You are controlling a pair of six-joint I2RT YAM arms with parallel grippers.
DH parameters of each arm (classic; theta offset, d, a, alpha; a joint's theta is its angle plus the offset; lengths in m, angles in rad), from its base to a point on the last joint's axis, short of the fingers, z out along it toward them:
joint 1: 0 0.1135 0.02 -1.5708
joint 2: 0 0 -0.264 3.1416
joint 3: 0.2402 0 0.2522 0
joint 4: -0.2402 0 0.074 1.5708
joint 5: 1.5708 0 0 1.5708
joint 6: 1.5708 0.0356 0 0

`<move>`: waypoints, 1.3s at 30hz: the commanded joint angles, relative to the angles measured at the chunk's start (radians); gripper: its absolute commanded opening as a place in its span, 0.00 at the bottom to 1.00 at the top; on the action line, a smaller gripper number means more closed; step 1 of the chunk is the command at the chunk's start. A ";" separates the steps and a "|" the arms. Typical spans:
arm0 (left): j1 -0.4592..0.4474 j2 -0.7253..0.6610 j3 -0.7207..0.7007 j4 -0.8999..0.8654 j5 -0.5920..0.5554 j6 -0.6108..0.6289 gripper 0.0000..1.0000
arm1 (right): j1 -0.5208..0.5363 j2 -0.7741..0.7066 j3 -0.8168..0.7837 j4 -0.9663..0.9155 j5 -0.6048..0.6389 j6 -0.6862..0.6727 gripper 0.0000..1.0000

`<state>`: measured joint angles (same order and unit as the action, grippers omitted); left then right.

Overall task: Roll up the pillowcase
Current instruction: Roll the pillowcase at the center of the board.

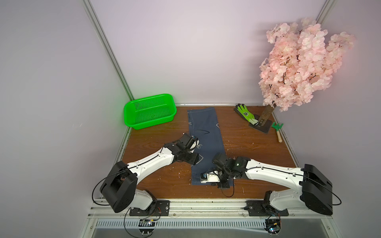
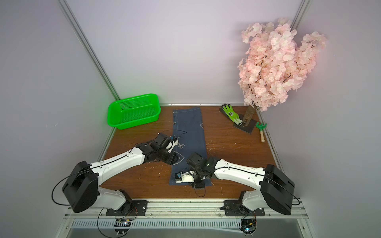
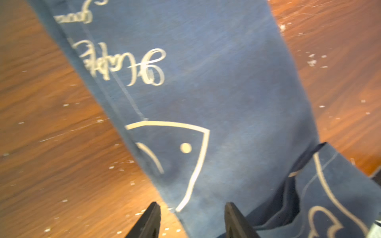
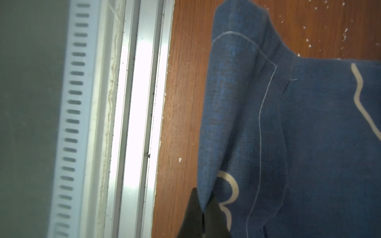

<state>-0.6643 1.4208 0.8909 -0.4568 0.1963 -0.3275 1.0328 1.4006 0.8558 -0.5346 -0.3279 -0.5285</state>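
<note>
The right tool (image 4: 203,208) pinched the six-o'clock hem of the pillowcase (image 4: 309,123), likely to start rolling; the left tool (image 3: 191,218) hovered spread.

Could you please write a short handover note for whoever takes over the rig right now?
Left end effector: open, empty, over the left edge of the pillowcase.
Right end effector: shut on the pillowcase at its near hem, a fold pinched up.
Pillowcase: long strip lying along the middle of the table.
Done: near end gripped.
Left: all the rolling; no roll formed yet.
</note>
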 commanded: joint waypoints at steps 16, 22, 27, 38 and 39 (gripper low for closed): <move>0.121 0.090 0.070 -0.025 0.023 0.131 0.54 | -0.202 0.254 0.286 -0.079 -0.043 -0.115 0.13; 0.126 0.015 0.073 -0.075 0.016 0.097 0.54 | -0.243 0.264 0.251 0.018 -0.016 -0.094 0.10; 0.125 -0.099 0.041 -0.117 0.034 0.024 0.54 | -0.260 0.286 0.227 0.072 0.004 -0.085 0.10; 0.082 -0.198 -0.154 -0.014 0.168 -0.117 0.53 | -0.269 0.265 0.152 0.252 0.095 -0.044 0.22; 0.080 -0.186 -0.168 0.017 0.184 -0.122 0.53 | -0.269 0.253 0.136 0.280 0.106 -0.039 0.22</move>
<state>-0.5694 1.2201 0.7425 -0.5098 0.3229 -0.4103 0.7689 1.7065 1.0138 -0.3332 -0.2714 -0.5930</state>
